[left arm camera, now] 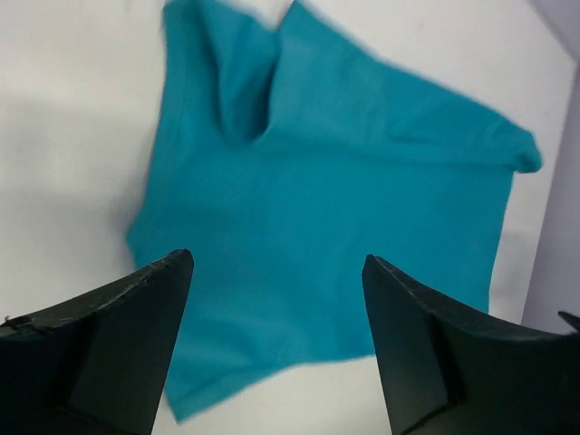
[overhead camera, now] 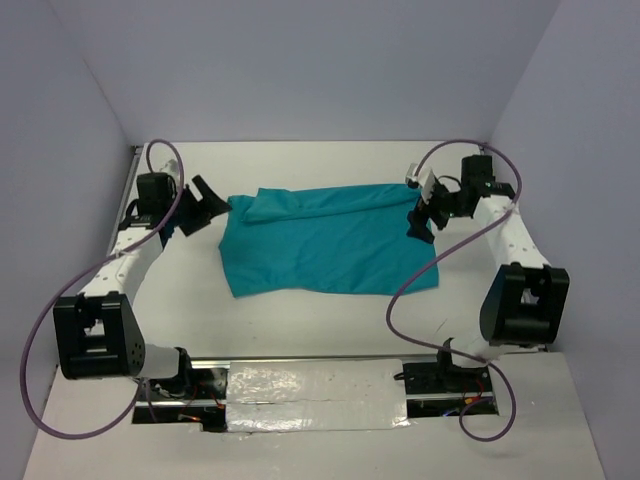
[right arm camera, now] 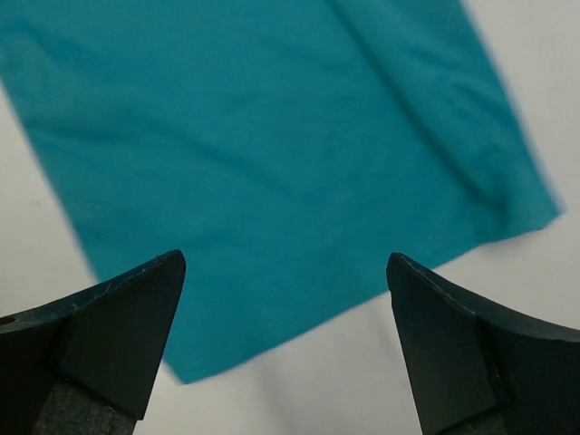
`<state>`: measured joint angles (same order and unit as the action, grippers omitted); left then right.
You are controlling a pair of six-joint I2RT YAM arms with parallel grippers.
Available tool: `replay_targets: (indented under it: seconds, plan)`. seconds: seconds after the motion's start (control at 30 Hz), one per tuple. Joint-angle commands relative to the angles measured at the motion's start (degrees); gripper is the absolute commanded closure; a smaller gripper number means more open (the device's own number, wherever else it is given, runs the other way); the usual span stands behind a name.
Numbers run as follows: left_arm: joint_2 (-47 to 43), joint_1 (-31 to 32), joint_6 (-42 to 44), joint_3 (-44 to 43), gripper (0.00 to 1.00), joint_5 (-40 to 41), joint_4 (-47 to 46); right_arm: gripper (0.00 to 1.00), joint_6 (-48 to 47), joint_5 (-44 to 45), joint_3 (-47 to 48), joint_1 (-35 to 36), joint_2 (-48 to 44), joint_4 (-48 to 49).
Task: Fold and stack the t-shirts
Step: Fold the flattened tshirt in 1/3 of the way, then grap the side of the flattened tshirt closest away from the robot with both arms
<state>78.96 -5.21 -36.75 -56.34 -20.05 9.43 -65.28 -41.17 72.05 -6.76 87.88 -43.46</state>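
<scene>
One teal shirt (overhead camera: 330, 245) is lying mid-table, spread mostly flat, far edge being seen doubled over in long fold. Left gripper (overhead camera: 215, 207) is hovering just beside far-left corner, jaws being held wide, nothing being gripped; contact with cloth cannot be told. Right gripper (overhead camera: 425, 215) is hanging over far-right corner, jaws likewise being held wide and empty. In both wrist views, cloth is being seen below and beyond spread fingers (right arm camera: 118, 326). White table (overhead camera: 300, 320) is being enclosed by grey walls (overhead camera: 300, 60).
</scene>
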Motion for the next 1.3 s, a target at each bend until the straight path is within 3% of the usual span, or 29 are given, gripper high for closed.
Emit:
replay_targets:
  seconds: [0.0, 0.13, 0.27, 0.37, 0.53, 0.83, 1.13, 1.27]
  plan:
    - [-5.7, -0.1, -3.2, 3.8, 0.12, 1.4, 10.8, 0.01, 15.4, 2.0, -5.7, 0.6, -7.1, -1.8]
    - [-11.3, 0.0, -4.5, 6.8, 0.24, 3.2, 18.1, 0.06, 25.3, 10.1, -9.1, 0.5, -11.8, -5.7]
    - [-16.9, 0.0, -4.3, 13.2, 0.45, 3.5, 21.9, 0.13, 25.1, 13.8, -15.3, 0.4, -16.1, -7.5]
    - [-17.7, 0.1, -4.1, 18.0, 0.53, 0.9, 20.8, 0.15, 25.8, 17.3, -18.8, 0.3, -17.0, -7.9]
    - [-14.6, 0.6, -4.6, 20.0, 0.43, -0.9, 18.9, 0.22, 27.0, 20.3, -19.7, -0.1, -15.9, -11.0]
    - [-7.9, 3.5, -5.9, 19.3, 0.40, -0.8, 15.0, 0.22, 28.3, 19.5, -22.3, -3.4, -12.4, -8.8]
    - [-1.9, 8.6, -7.5, 17.2, 0.45, 5.7, 18.9, 0.25, 29.6, 19.1, -21.1, -4.6, -7.6, -8.1]
    - [-0.8, 9.3, -8.6, 18.7, 0.48, 7.3, 15.8, 0.25, 30.0, 19.0, -21.3, -4.7, -6.8, -7.3]
